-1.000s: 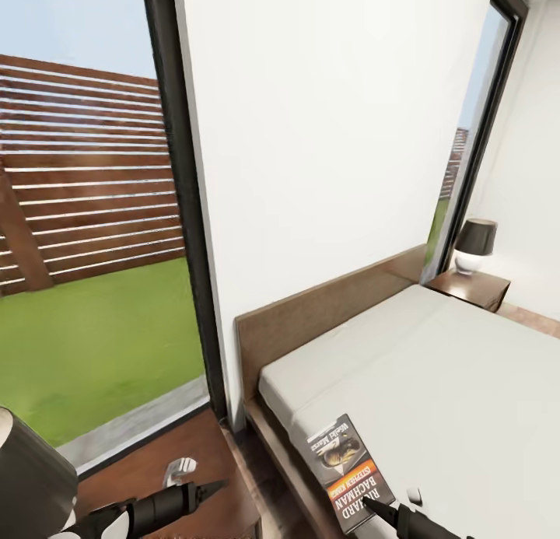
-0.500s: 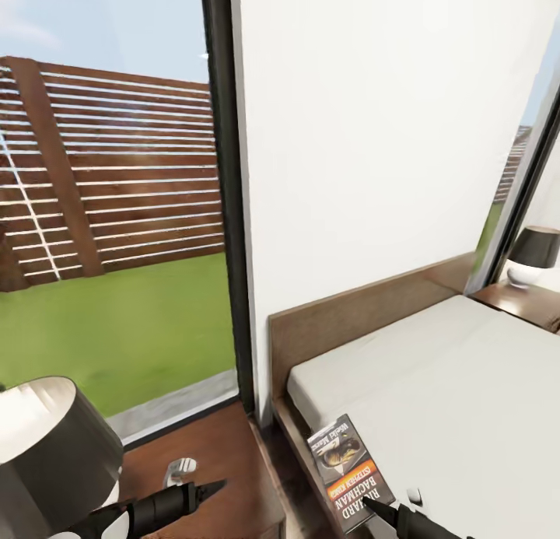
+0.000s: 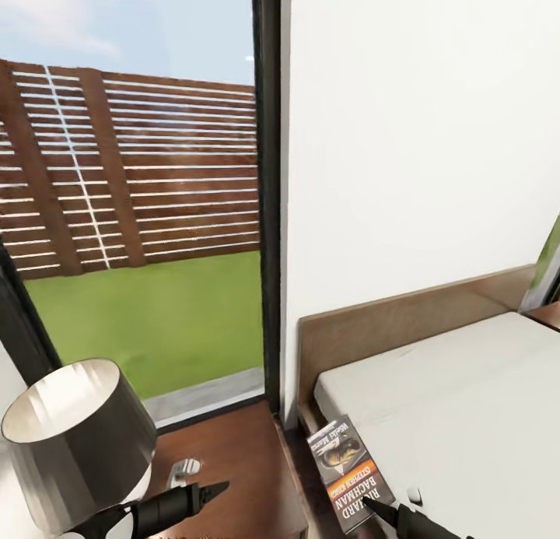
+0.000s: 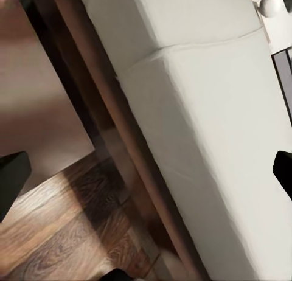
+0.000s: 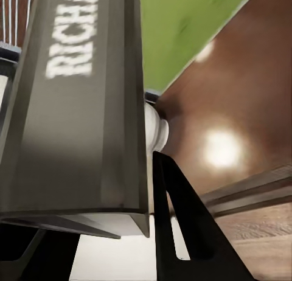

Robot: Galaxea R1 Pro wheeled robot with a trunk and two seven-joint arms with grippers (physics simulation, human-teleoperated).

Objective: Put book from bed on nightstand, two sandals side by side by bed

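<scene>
The right gripper (image 3: 372, 505), cut off at the frame edge, pinched the thin dark paperback book (image 3: 348, 471) with its orange band. The left gripper (image 3: 214, 488), fingers spread wide open, hung over the glossy reddish-brown nightstand tabletop (image 3: 241, 453).

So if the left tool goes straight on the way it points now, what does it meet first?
Probably the side of the bed: the left tool points across the nightstand toward it, though depth is unclear.

Book (image 3: 348, 473) cover, head view: white "RICHARD BACHMAN" below an orange band w/ "STEPHEN KING"; small white line at the cover's far end, too blurred to read. Right wrist view: book (image 5: 79, 104) shows white "RICHA", rest cut off by frame edge.
</scene>
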